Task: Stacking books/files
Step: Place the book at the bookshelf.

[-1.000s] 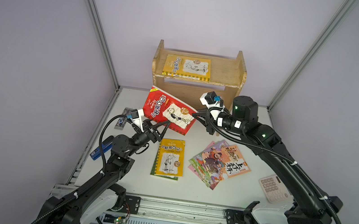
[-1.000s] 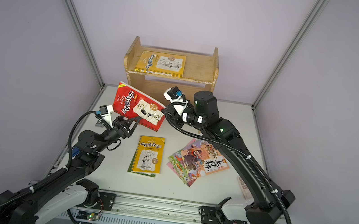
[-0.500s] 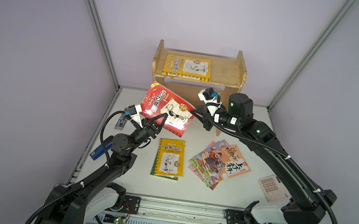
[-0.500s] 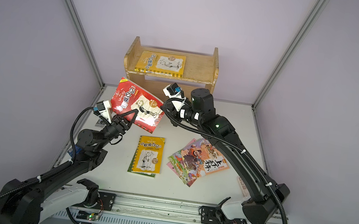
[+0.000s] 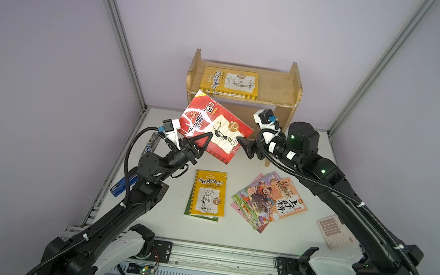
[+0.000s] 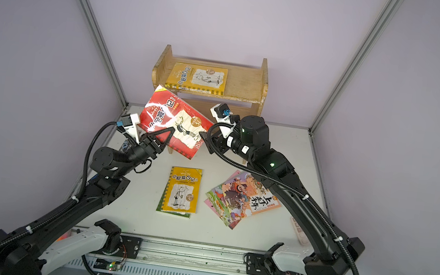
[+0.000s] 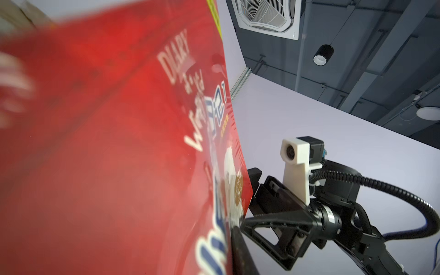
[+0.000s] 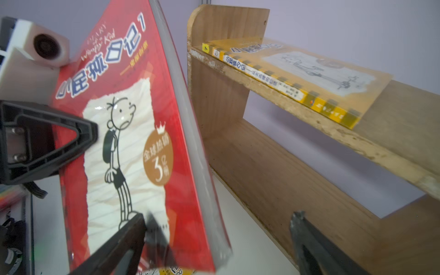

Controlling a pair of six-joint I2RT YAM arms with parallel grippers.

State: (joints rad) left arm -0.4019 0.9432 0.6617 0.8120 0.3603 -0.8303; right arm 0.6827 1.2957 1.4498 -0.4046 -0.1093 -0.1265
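Right wrist view: my right pincer (image 8: pixel 219 221) stands wide around the red stick-boy paperback (image 8: pixel 133 119). My left pincer (image 5: pixel 207 137) clamps it aloft near the wooden shelf (image 8: pixel 262 166), one finger hidden behind the cover.

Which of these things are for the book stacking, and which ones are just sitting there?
For the job:
red book, held up in the air
upper yellow book, on the wooden shelf
lower yellow book, with a green book under it
fanned cartoon books

Just lying about:
calculator
highlighter pack
blue object
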